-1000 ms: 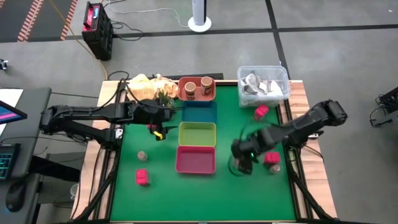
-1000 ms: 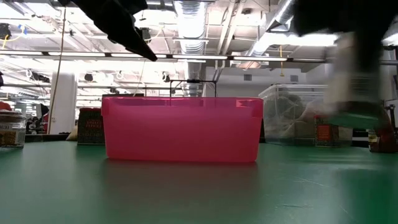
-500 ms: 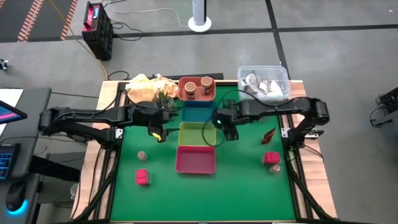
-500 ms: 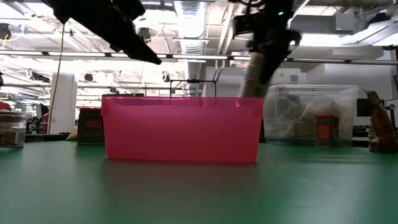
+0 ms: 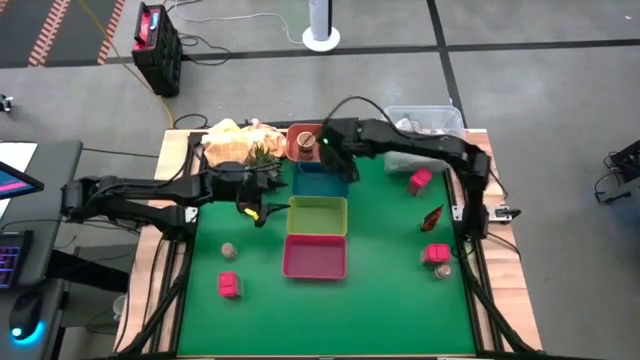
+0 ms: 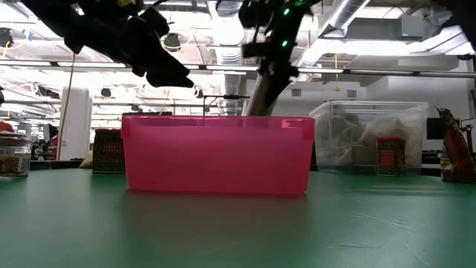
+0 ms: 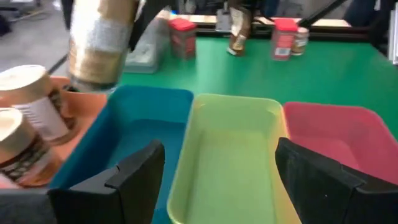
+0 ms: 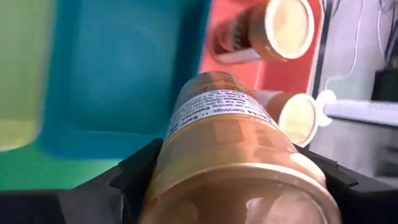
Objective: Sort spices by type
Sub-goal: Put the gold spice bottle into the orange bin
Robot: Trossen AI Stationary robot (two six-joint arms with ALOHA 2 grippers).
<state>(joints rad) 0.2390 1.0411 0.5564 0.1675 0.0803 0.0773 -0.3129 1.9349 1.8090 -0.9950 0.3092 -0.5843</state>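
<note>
Right tool [image 5: 333, 152] arrived carrying seemingly tan-lidded jar [image 8: 230, 149].

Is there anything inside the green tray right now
No. In the left wrist view the green tray shows only its bare floor, with the blue tray and pink tray on either side of it.

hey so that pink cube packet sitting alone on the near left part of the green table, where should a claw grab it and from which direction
Grip the pink cube packet across two opposite flat side faces, coming straight down from above. It appears to sit flat on the green table with open mat on every side; only a tiny jar stands farther back, so a vertical approach looks unobstructed. The left claw is the nearer one.
</note>
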